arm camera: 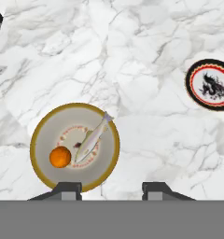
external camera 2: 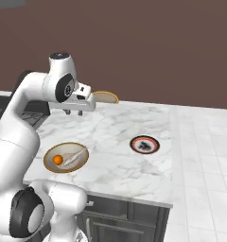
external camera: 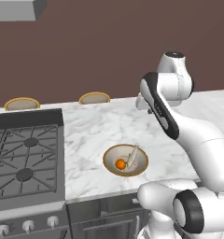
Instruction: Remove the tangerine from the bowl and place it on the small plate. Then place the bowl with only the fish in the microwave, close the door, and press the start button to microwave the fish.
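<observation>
Two things lie in the bowl (arm camera: 74, 147): the tangerine (arm camera: 60, 157) and the fish (arm camera: 92, 140), touching or very nearly so. The end effector (external camera 2: 74, 112) hangs well above the counter (arm camera: 146, 140), pointing down, its jaws apart and holding nothing.

The coming move turns on this: in the hand view the tangerine sits just above and slightly outboard of the left fingertip, so the end effector is offset to one side of it and must shift toward the bowl as well as descend. In the right base view the bowl rests below the end effector and nearer the robot's base, with the tangerine on the bowl's left half.

The fish lies on a slant, its tail up over the rim on the side toward the small plate (arm camera: 209, 84) and its head down in the cream centre beside the tangerine. A grasp probably needs the fingers to close on the side away from the fish, or it may nudge it.

The small plate stands bare on the counter, well apart from the bowl, on the far side of the end effector from the tangerine.
</observation>
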